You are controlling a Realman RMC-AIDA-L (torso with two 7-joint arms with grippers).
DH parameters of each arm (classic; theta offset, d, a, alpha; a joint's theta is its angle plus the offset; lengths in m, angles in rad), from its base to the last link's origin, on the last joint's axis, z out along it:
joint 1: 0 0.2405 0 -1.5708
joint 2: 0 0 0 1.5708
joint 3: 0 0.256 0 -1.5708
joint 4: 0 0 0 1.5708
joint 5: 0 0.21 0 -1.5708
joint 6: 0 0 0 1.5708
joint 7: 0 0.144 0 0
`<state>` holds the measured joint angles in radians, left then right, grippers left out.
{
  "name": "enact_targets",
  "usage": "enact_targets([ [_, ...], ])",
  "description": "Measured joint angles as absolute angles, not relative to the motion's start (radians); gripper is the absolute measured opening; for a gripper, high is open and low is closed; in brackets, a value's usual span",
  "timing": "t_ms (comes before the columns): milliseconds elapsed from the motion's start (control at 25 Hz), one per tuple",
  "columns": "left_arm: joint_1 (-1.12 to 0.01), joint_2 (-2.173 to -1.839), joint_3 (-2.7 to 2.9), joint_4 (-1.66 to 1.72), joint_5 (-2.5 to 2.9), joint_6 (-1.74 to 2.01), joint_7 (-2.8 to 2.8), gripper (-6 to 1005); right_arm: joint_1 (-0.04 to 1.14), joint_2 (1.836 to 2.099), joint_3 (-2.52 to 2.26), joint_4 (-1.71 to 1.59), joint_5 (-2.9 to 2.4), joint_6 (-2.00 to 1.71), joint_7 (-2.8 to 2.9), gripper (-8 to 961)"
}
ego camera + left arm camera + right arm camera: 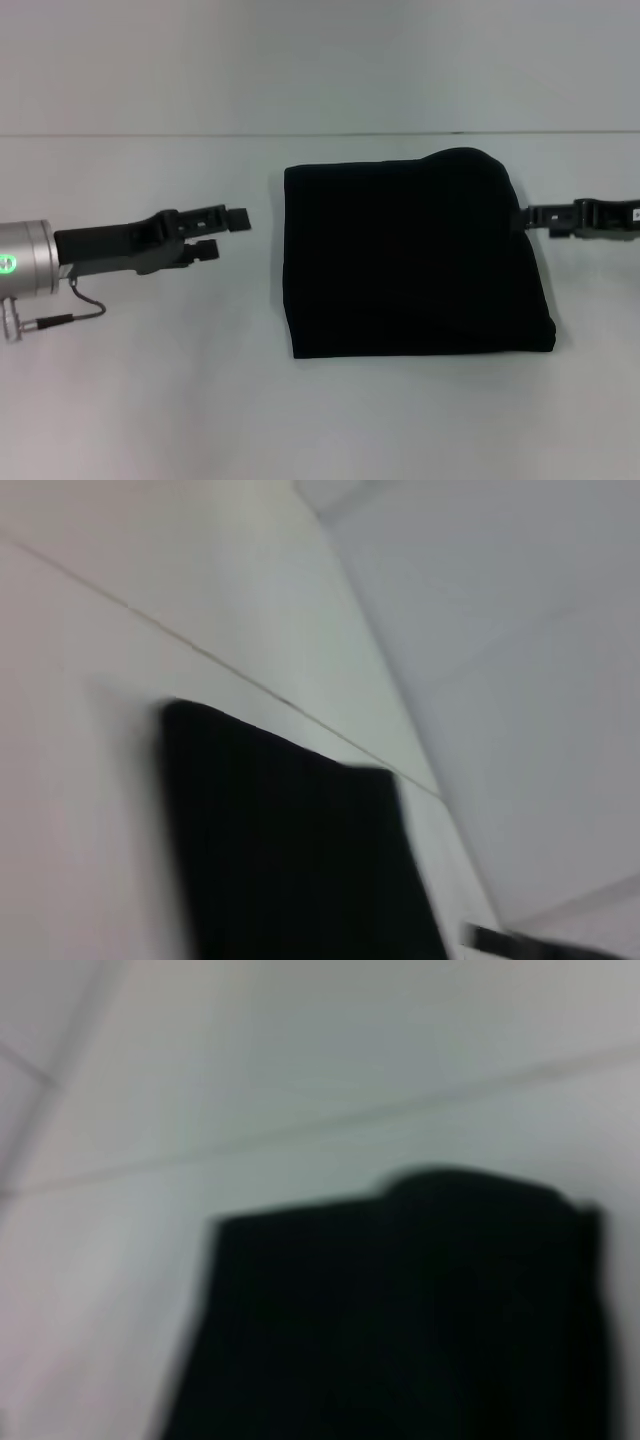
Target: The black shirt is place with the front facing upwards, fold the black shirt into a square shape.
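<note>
The black shirt [415, 260] lies folded into a roughly square all-black slab on the white table, right of centre, with a raised bump at its far right corner. It also fills part of the left wrist view [300, 850] and the right wrist view [400, 1320]. My left gripper [232, 234] hovers a short way off the shirt's left edge, open and holding nothing. My right gripper [522, 217] reaches in from the right and hovers above the shirt's right edge near the bump; its tip merges with the dark cloth.
The white table [150, 400] runs all around the shirt, and a thin seam line [150, 135] crosses it behind the shirt. A thin cable [85, 305] hangs under the left wrist.
</note>
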<state>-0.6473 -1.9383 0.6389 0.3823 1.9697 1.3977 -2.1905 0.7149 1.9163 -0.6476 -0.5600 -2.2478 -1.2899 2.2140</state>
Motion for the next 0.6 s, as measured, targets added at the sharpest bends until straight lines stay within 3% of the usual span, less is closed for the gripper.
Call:
enact_targets([
  [240,-0.672,-1.940,0.658,0.355,1.975,1.227,-2.342,948,0.580,1.931,-0.569,-0.571,-2.005,-1.484,1.662,944],
  [360,-0.696,-1.941,0.678,0.337,1.993,1.204,-2.386,948,0.496,1.960,-0.533,-0.572,-1.927,-1.538,1.385,944],
  [600,-0.733,-1.974,0.784,0.331,1.996,1.159,-2.498,947,0.402,2.030,-0.500,-0.573,-1.901,-1.556,1.038,945],
])
